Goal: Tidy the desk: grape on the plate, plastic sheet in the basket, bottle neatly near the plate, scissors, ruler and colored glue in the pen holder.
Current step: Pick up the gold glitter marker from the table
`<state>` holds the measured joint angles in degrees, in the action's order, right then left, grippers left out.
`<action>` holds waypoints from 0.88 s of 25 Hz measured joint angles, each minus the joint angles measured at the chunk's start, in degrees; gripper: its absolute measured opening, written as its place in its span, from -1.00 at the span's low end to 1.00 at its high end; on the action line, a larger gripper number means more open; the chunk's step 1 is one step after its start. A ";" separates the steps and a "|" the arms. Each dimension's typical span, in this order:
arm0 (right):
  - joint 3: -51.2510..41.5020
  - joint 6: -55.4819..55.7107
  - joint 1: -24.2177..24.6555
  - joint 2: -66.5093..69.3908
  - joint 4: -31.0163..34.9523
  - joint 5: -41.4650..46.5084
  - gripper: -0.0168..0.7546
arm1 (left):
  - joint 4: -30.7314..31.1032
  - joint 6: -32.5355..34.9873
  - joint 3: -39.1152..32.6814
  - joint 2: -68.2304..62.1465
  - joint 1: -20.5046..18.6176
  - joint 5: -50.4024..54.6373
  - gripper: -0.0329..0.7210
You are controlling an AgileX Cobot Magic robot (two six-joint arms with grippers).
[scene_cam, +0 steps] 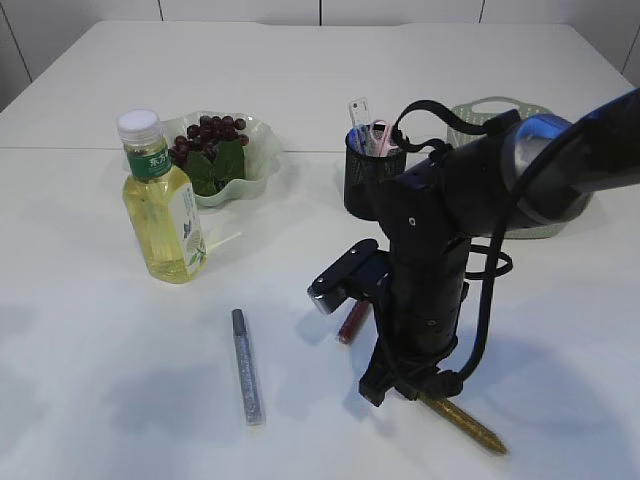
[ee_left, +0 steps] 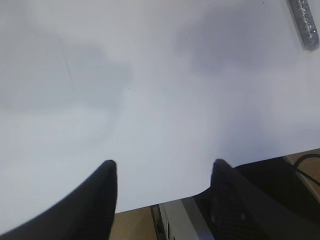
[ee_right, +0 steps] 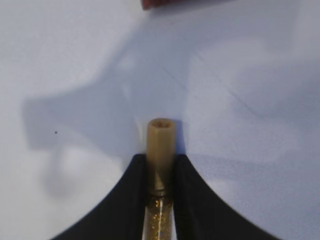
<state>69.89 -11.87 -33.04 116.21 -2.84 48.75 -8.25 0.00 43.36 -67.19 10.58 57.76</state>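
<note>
My right gripper (scene_cam: 400,385) (ee_right: 160,162) is shut on the gold glitter glue tube (scene_cam: 465,420) near its tan cap (ee_right: 160,140), low over the table at the front. A red glue tube (scene_cam: 352,320) (ee_right: 170,4) lies just behind the gripper. A silver glue tube (scene_cam: 247,365) (ee_left: 305,22) lies at front centre-left. My left gripper (ee_left: 162,167) is open and empty over the table's front edge. The black mesh pen holder (scene_cam: 362,185) holds a ruler (scene_cam: 360,112) and pink-handled scissors (scene_cam: 383,137). Grapes (scene_cam: 210,135) lie on the green plate (scene_cam: 258,165). The bottle (scene_cam: 165,210) stands upright beside the plate.
A pale green basket (scene_cam: 500,108) stands at the back right, mostly hidden by my right arm. I cannot make out a plastic sheet. The table's front edge and a wooden floor show under the left gripper.
</note>
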 joint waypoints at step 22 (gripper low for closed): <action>4.93 -2.57 3.00 -12.90 7.58 -3.18 -0.61 | 0.00 0.00 0.00 0.00 0.00 0.00 0.24</action>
<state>74.81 -14.44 -30.04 103.32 4.74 45.57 -8.25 0.00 43.36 -67.19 10.58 57.76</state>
